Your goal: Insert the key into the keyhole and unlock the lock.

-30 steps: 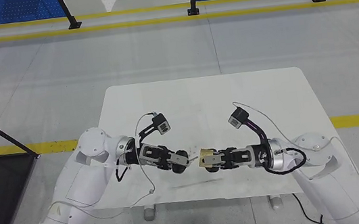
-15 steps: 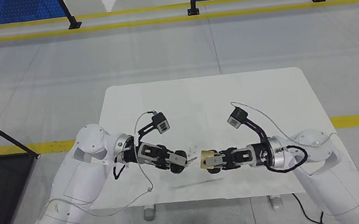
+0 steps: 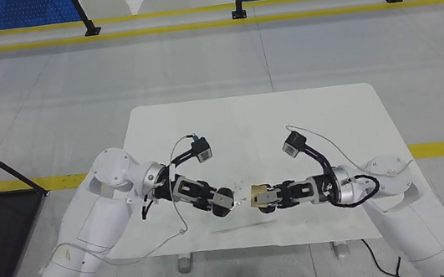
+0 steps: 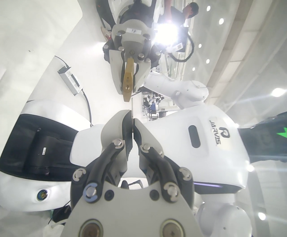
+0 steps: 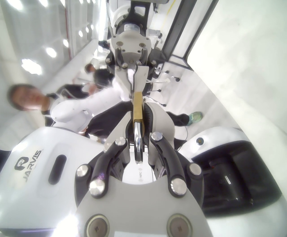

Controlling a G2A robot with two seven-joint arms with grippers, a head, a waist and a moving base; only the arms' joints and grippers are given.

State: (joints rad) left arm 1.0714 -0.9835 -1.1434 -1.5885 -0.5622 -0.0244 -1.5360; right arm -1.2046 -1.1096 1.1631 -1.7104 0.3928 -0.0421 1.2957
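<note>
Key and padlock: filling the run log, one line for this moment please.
left gripper shut on key | right gripper shut on padlock | key tip near padlock, not inserted

Right tool (image 3: 255, 198) with lock (image 3: 260, 193) edged slightly outward; left tool (image 3: 230, 200) turned a little.

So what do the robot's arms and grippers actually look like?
The left arm and right arm have glossy white shells with black-and-silver wrist sections. Each carries a small boxy camera with a looping cable. The left gripper and right gripper match: curved white fingers, black pads, and black link bars with silver bolts.
</note>
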